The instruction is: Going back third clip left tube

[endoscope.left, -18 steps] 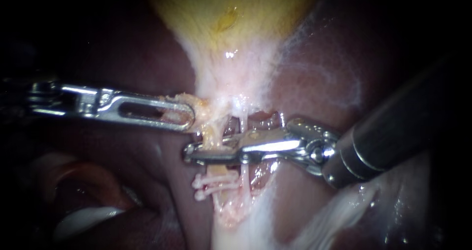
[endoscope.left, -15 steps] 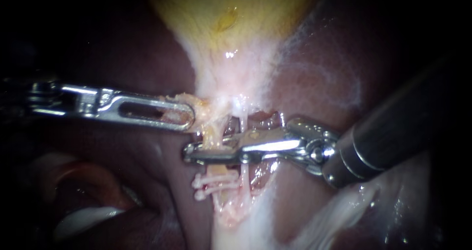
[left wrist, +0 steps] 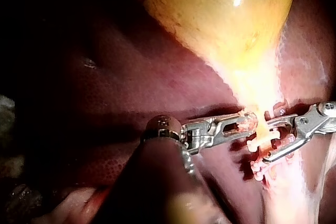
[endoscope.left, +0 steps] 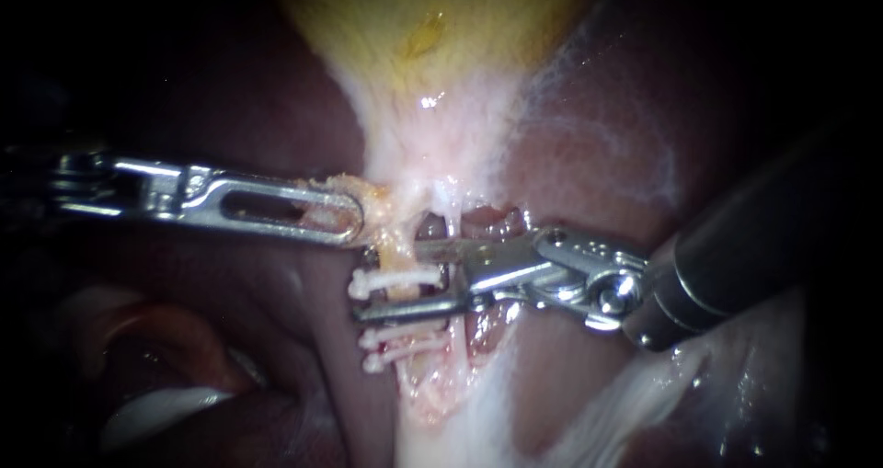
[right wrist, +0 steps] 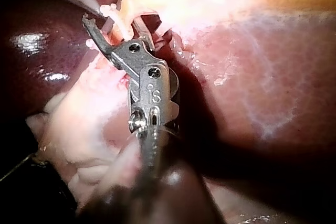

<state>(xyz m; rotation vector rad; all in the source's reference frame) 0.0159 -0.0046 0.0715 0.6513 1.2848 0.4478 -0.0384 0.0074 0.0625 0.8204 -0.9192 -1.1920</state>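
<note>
- Right instrument [endoscope.left: 407,279]: jaws spread, with a clear gap between upper and lower jaw. Neither presses on anything I can make out. Shaft enters from the right of the frame.
- Third clip [endoscope.left: 382,281]: lies in that gap at centre frame. White, closed across the left tube [endoscope.left: 402,258], knobbed end pointing toward the left. It looks free of both jaws, and the left wrist view shows space on either side of it.
- Left tube: yellowish, runs down from the gallbladder neck through centre frame. Two lower clips [endoscope.left: 400,347] sit on it just below the lower jaw, close together and nearly parallel.
- Thin pale tube [endoscope.left: 453,224]: just right of the left tube, crossing the line of the spread jaws.
- Left instrument [endoscope.left: 345,215]: jaws pinching a flap of yellowish tissue [endoscope.left: 368,197] just left of the tube's upper end. Shaft enters from the left edge.
- Step in hand (my judgement): back the right instrument out. Jaws wide, pull straight along the shaft toward the right, no lift or dip, so neither jaw hooks the third clip, the lower pair or the thin tube.
- Left instrument: steady traction during the pull, or the tube may shift against the jaws.
- Surroundings: gallbladder [endoscope.left: 432,27] at top centre, dark red liver [endoscope.left: 598,137] around it.
</note>
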